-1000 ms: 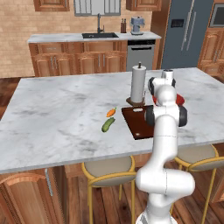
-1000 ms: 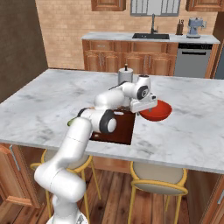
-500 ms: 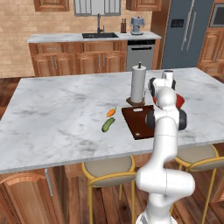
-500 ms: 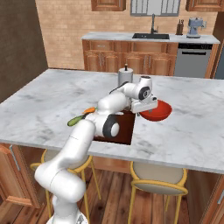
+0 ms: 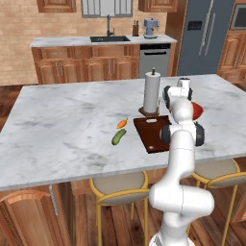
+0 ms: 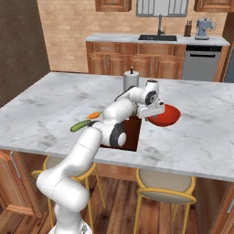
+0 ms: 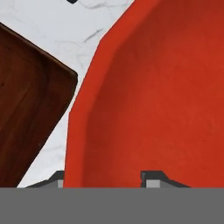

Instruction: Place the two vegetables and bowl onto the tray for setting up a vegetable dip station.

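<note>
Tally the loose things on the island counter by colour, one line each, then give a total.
Orange: 1, the carrot
Green: 1, the cucumber
Red: 1, the bowl
Dark reddish-brown: 1, the board
White: 1, the paper-towel roll
Total: 5

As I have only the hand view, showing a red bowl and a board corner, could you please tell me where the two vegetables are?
Observer: The carrot and the cucumber both lie on the counter, off the board, on its side away from the bowl.
Operator: Thank you. Is anything standing close to the board?
Observer: Yes, a white paper-towel roll stands upright just behind the board's far end.
</note>
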Motion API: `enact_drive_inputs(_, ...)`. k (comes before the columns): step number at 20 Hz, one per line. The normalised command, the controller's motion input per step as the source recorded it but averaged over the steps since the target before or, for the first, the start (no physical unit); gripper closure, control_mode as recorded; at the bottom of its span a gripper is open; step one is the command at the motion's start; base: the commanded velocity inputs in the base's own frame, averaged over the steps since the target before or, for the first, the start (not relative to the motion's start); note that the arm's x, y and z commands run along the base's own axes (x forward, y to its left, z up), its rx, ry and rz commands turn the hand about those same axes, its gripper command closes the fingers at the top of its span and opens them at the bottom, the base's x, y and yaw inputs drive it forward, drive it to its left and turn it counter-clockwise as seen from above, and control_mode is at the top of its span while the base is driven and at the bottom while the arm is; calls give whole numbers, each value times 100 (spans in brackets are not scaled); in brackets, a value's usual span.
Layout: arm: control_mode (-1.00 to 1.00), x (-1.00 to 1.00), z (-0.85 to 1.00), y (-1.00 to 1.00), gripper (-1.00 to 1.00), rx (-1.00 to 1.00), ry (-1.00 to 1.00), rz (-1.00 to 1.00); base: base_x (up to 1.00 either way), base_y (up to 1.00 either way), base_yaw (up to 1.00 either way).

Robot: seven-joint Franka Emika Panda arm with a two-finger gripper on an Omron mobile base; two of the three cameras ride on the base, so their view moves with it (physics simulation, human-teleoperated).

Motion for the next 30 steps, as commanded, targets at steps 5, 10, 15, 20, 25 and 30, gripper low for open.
enact_drive_inputs(5, -100, 0, -7, 0, 100, 0, 0, 0, 0, 0, 0)
enact_drive_inputs(10, -100, 0, 0, 0, 100, 0, 0, 0, 0, 0, 0)
enact_drive_inputs(15, -100, -11, 20, 4, 100, 0, -3, 0, 0, 0, 0)
enact_drive_inputs(20, -100, -29, 28, 11, 100, 0, -9, 0, 0, 0, 0)
enact_drive_inputs(25, -100, -35, 14, 17, 100, 0, -11, 0, 0, 0, 0)
enact_drive_inputs(30, -100, -35, 9, 24, 100, 0, -24, 0, 0, 0, 0)
